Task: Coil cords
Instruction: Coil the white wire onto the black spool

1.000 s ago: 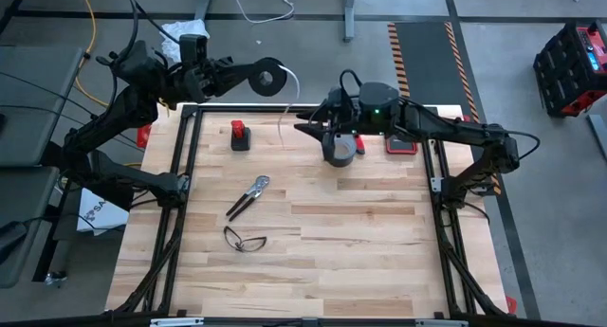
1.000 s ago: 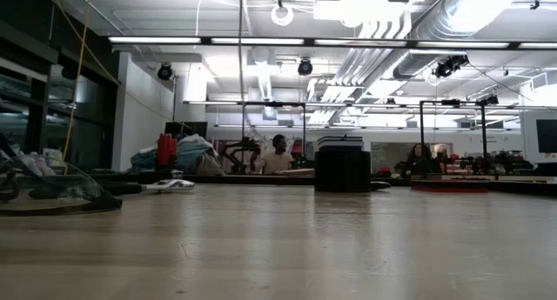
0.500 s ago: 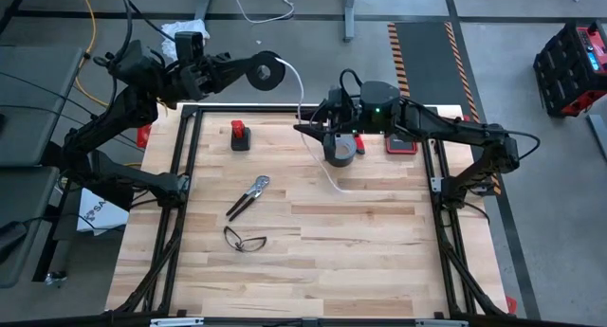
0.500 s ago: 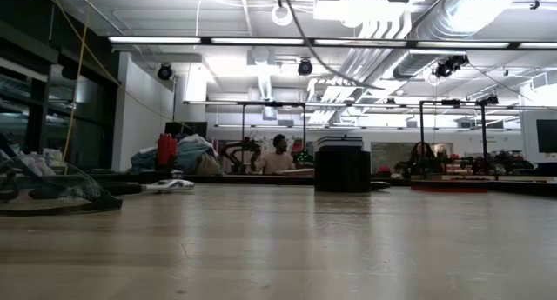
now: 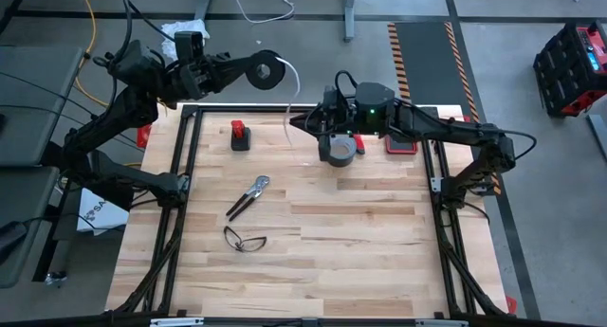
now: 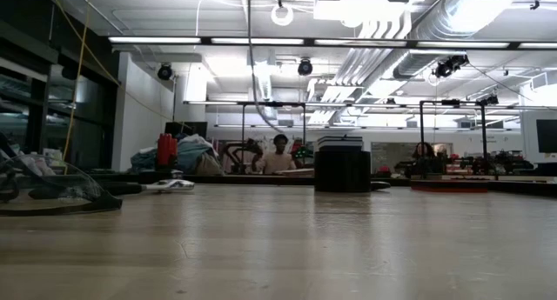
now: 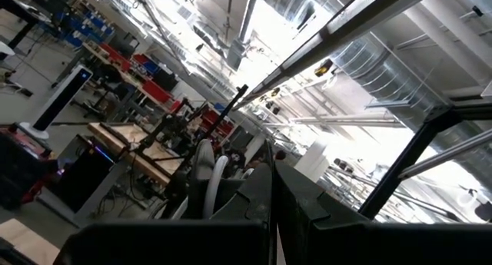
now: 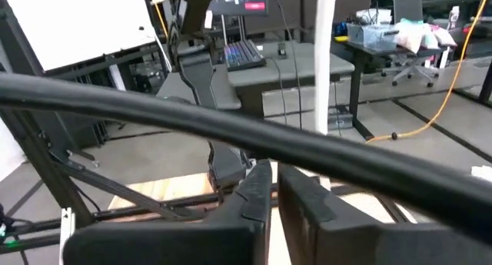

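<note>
My left gripper [image 5: 247, 73] is shut on a small black round spool [image 5: 269, 71], held in the air just beyond the table's far edge. A thin white cord [image 5: 289, 95] leaves the spool and hangs down past the tip of my right gripper [image 5: 296, 121]. It also shows in the low view [image 6: 251, 48] and in the right wrist view [image 8: 324, 73]. My right gripper reaches in from the right over the far part of the table, fingers shut. In the right wrist view the cord runs beside its fingers, not between them. My left gripper holds the spool by its left rim [image 5: 256, 73], coming level from the table's left. The spool is lifted clear, its flat face with the hole turned up. The gripper's own body hides the place of contact in the left wrist view. I cannot tell whether my right gripper touches the cord.
A grey tape roll [image 5: 338, 149] stands under my right arm, with a red flat thing [image 5: 401, 143] beside it. A red-and-black object [image 5: 240, 135] stands at the far left. Pliers [image 5: 248, 195] and glasses [image 5: 244, 239] lie mid-left. The black frame rail [image 5: 237, 107] runs along the far edge.
The loose cord has swung. It hung by my right gripper's tip, then flew out in a long loop toward the table's near right, and now hangs straight down again. My left gripper has kept the spool, and my right gripper has closed.
</note>
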Available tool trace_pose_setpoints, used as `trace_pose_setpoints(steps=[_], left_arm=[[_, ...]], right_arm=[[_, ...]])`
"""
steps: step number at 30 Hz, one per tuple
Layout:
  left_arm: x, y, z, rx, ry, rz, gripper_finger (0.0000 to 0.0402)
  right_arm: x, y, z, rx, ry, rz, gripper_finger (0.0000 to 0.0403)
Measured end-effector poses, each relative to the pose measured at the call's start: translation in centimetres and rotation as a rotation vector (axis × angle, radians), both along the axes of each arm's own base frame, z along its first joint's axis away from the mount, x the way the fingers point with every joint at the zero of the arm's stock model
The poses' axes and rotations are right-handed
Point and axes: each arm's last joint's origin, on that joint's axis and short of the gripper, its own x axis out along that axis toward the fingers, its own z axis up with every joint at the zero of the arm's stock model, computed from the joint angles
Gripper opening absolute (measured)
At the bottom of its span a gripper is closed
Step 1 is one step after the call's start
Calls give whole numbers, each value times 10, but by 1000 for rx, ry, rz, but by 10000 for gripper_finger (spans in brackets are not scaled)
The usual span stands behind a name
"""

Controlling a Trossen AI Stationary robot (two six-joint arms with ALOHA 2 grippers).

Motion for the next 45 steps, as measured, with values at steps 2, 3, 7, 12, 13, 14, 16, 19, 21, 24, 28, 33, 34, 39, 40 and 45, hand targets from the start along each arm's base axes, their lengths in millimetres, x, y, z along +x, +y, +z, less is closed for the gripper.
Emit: trace_pose_setpoints(steps=[2,3,7,12,13,14,16,19,21,24,28,33,34,39,40,45], left_arm=[[0,0,1,3,-7,0,0],[0,0,1,4,-9,0,0],[-1,0,2,9,-19,-3,0],[-1,0,2,11,-19,-7,0],[-1,0,2,11,-19,-7,0],[-1,0,2,11,-19,-7,0],[-1,0,2,12,-20,-7,0],[-1,-1,2,12,-20,-8,0],[-1,-1,2,12,-20,-7,0],[-1,-1,2,12,-21,-7,0],[-1,-1,2,13,-24,-5,0],[0,0,2,12,-24,-5,0],[0,0,2,12,-24,-4,0],[1,0,2,10,-23,-1,0],[1,0,2,10,-23,-1,0],[1,0,1,9,-21,-1,0]], right_arm=[[1,0,0,-2,-3,0,26],[1,0,0,-8,-3,1,35],[0,0,0,-25,-4,-6,85],[-1,-1,1,-30,-6,-23,140],[-1,-1,1,-30,-6,-24,146],[-1,-1,1,-30,-6,-24,149],[-1,-1,1,-30,-6,-23,150],[-1,-1,1,-29,-6,-30,149],[-1,-1,1,-33,-5,-48,147],[-1,-1,1,-33,-5,-50,142],[-1,-1,1,-33,-5,-49,110],[0,-2,1,-14,-5,-51,76],[0,-2,1,-13,-9,-51,76],[1,-2,4,-12,-43,-52,87],[1,-2,4,-11,-43,-52,90],[1,-2,4,-20,-41,-51,96]])
